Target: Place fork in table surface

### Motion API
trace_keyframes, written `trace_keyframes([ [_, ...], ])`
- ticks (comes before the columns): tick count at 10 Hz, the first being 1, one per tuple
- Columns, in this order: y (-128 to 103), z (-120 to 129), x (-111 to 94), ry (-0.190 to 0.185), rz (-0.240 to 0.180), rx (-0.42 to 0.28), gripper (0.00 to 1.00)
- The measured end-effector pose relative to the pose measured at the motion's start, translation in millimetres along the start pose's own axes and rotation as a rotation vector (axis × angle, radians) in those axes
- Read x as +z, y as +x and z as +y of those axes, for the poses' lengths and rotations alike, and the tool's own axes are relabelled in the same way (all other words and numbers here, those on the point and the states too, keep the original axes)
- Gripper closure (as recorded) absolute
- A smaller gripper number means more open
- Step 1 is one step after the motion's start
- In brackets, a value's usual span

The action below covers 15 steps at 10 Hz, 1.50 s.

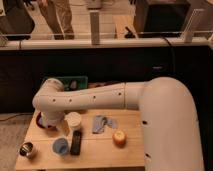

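The light tan wooden table surface [100, 152] fills the lower middle of the camera view. My white arm reaches in from the right and bends down over the table's left part. My gripper [66, 130] hangs below the round white wrist [74, 120], over the red bowl. The fork does not show; it is hidden or out of view.
A green tray [75, 81] stands at the back behind the arm. A red bowl [41, 123] is at the left, a metal cup [27, 149] at the front left, a blue-grey cloth [101, 123] in the middle and an orange [119, 137] to its right.
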Motion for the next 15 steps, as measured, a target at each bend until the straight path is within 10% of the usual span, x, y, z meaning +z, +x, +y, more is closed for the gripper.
trace_keyframes([
  [8,17,-22,24,0.047,-0.015,-0.011,0.2],
  [15,21,-34,46,0.01,-0.053,0.016,0.22],
])
